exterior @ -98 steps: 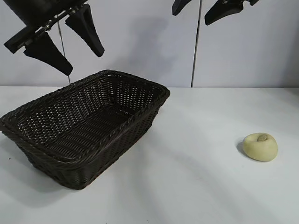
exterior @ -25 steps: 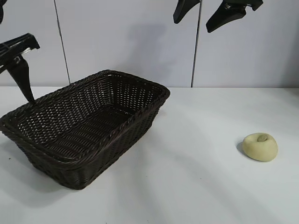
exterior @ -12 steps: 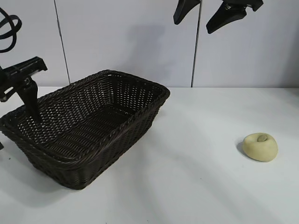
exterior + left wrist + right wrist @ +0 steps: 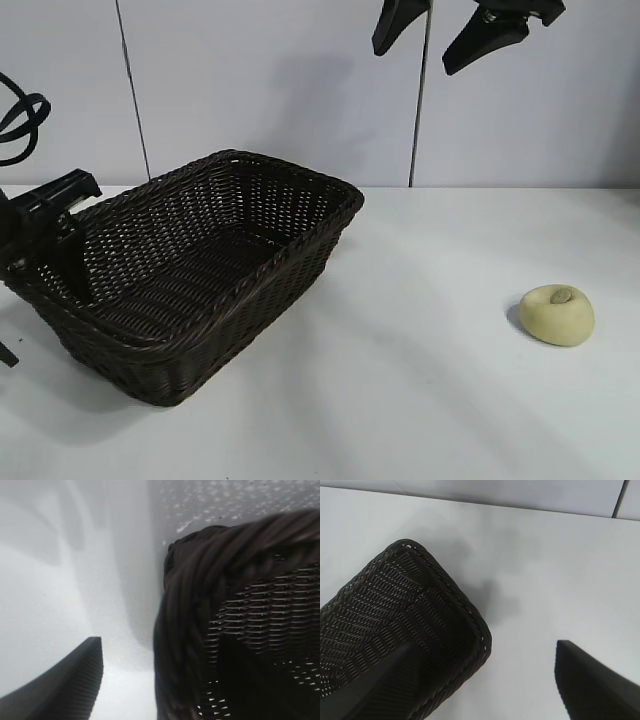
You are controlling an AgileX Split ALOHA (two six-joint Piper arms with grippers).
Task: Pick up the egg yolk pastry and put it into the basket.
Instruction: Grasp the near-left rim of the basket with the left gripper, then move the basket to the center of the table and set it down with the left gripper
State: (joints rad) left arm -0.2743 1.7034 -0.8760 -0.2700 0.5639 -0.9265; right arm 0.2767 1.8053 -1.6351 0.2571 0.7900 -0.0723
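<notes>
The egg yolk pastry [image 4: 557, 315], a small pale yellow lump with a brownish dimple, lies on the white table at the right, far from both grippers. The dark woven basket [image 4: 345, 205] stands at the left. My left gripper [image 4: 35, 300] is open and straddles the basket's left rim: one finger [image 4: 68, 255] reaches inside, while the other finger [image 4: 65, 680] hangs outside over the table beside the braided rim [image 4: 185, 630]. My right gripper [image 4: 415, 58] hangs open high above the middle, holding nothing. In its wrist view the basket's corner [image 4: 470, 615] lies below, and the pastry is out of view.
White tabletop [image 4: 420, 400] stretches between the basket and the pastry. A pale wall with two vertical seams [image 4: 416, 120] stands behind. A black cable loop [image 4: 20, 120] shows at the left edge.
My left gripper has come down from above the basket's left end to its rim, one finger now inside the basket. The right gripper, basket and pastry have not moved.
</notes>
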